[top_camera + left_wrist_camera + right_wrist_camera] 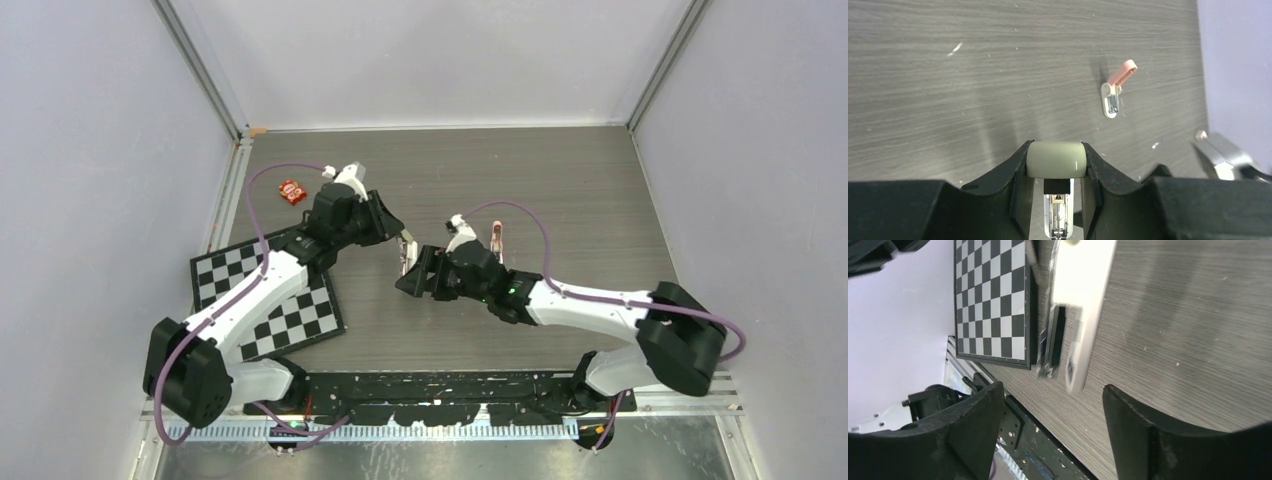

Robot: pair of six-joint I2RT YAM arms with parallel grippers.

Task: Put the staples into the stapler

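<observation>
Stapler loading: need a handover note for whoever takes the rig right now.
Left claw: shut on the stapler, which looks opened.
Right claw: open, empty, next to it.
Staples: not identifiable in any view; loading unconfirmed.
Pink stapler-like object sits on the table.
Done: stapler grasped.
Left: find staples, insert, close.

Mid-worktop (560, 190), the stapler (1055, 160) sits in the left pincer (1056, 150), fingers touching it on both sides. The right pincer (1053, 392) sits just before it, apart. A smaller stapler-like object (497, 240) lies off to the right. At near left the checkerboard (290, 320) lies under the left arm, and behind it, a small packet (292, 191).
</observation>
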